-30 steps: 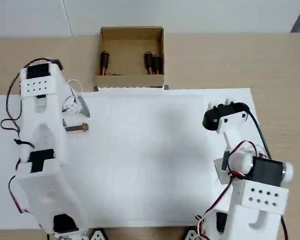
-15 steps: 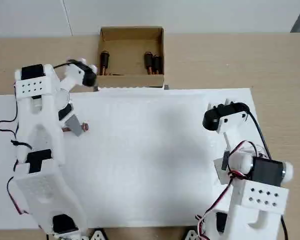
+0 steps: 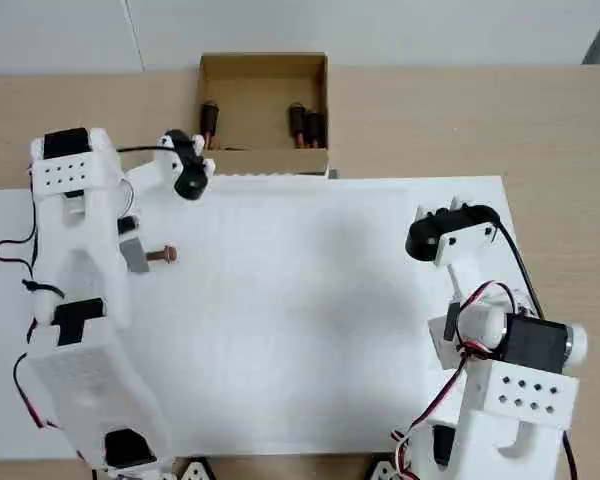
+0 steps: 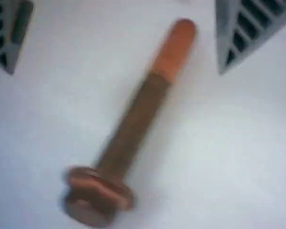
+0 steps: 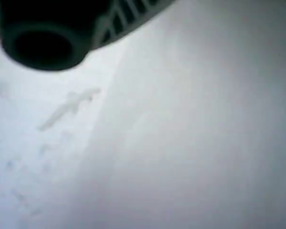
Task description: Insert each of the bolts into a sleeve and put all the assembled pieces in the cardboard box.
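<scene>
A table scene seen from above, with two white robot arms. The left gripper hangs low over a single bolt lying flat on a white sheet that covers the wooden surface. Its fingers are spread wide and hold nothing. They stand one on each side of the bolt's orange tip without touching it. The bolt's long axis runs out from between the fingers, with the flanged head at the far end, pointing toward the middle of the sheet. Closing would probably pinch the shank across its width, near the tip. The right arm sits well apart on the opposite side. The cardboard box beyond the sheet holds several assembled pieces.
</scene>
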Motion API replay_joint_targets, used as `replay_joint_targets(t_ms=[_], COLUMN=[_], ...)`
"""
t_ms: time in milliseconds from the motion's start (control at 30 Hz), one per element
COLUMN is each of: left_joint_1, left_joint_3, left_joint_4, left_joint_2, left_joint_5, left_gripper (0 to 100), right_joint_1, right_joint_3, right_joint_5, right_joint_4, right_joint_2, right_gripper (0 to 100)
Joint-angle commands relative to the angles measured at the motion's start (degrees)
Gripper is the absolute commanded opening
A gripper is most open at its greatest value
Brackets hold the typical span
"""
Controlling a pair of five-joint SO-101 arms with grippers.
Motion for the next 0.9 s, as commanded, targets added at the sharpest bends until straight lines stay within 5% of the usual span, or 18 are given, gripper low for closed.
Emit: replay_joint_targets(t_ms=[0, 367, 633, 867], left_joint_1=[1.2, 3.2, 3.3, 3.3], left_joint_3=[-2.2, -2.1, -2.2, -2.3], left_joint_4=[-4.6, -4.9, -4.9, -4.7], left_joint_2=[2.3, 6.1, 10.5, 12.5], left_joint_5=[-0.5, -0.4, -0.4, -0.4], left_gripper=[26, 26, 8, 6], right_joint_1=[0.2, 0.2, 0.2, 0.2], right_joint_3=[-0.2, 1.1, 1.1, 1.1], right_joint_5=[-0.3, -0.2, -0.2, -0.2], right_joint_4=[0.2, 0.2, 0.2, 0.2], right_joint_2=[-0.5, -0.5, -0.6, -0.7], right_gripper=[0.4, 0.4, 0.4, 0.4])
